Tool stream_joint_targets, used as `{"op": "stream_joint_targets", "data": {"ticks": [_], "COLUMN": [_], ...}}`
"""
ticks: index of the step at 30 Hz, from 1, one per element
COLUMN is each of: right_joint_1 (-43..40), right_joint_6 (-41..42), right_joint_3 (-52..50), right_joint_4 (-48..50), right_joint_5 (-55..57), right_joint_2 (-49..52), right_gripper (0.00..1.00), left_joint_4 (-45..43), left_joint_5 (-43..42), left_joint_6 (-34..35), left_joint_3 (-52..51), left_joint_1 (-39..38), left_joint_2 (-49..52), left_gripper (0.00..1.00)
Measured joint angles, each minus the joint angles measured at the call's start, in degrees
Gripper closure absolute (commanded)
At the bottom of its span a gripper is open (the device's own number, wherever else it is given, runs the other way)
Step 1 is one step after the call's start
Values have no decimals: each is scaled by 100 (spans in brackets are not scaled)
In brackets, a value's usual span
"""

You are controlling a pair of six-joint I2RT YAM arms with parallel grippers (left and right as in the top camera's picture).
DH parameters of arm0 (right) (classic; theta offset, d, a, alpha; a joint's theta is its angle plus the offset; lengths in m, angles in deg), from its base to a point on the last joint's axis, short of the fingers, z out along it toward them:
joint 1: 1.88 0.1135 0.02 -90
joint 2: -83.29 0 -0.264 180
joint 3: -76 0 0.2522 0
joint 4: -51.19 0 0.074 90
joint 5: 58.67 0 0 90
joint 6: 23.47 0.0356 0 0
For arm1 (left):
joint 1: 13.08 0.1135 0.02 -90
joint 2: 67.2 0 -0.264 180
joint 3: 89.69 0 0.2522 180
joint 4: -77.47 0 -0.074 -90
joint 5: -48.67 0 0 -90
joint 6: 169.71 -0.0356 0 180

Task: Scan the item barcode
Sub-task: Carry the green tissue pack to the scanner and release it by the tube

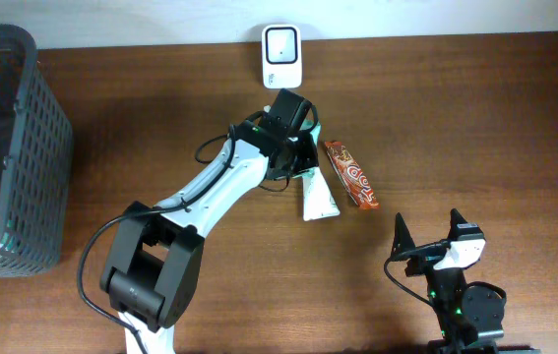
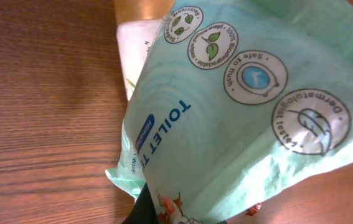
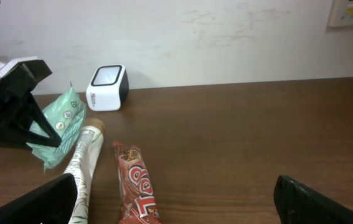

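Note:
A pale green pack of toilet wipes (image 2: 226,112) hangs tilted in my left gripper (image 2: 182,214), which is shut on the pack's edge. In the right wrist view the pack (image 3: 61,124) sits just left of the white barcode scanner (image 3: 108,87). From overhead, the left gripper (image 1: 303,165) covers most of the pack, a short way in front of the scanner (image 1: 280,56) at the back edge. My right gripper (image 3: 176,202) stands wide open and holds nothing, raised at the front right (image 1: 431,241).
A white tube (image 1: 318,197) lies under the pack, and a red-brown chocolate bar (image 1: 350,174) lies just right of it. A dark mesh basket (image 1: 23,147) stands at the left edge of the table. A wall runs behind the scanner.

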Motion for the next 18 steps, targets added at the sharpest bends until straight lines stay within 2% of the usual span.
{"op": "stream_joint_targets", "data": {"ticks": [8, 9, 11, 18], "right_joint_1": [0, 0, 0, 0], "right_joint_6": [0, 4, -2, 0], "right_joint_3": [0, 0, 0, 0], "right_joint_4": [0, 0, 0, 0], "right_joint_5": [0, 0, 0, 0], "right_joint_2": [0, 0, 0, 0], "right_gripper": [1, 1, 1, 1], "left_joint_4": [678, 758, 833, 855], "left_joint_5": [896, 955, 1014, 1080], "left_joint_6": [90, 173, 310, 581], "left_joint_3": [0, 0, 0, 0], "left_joint_1": [46, 57, 61, -153], "left_joint_2": [2, 2, 2, 2], "left_gripper": [100, 98, 76, 75]}}
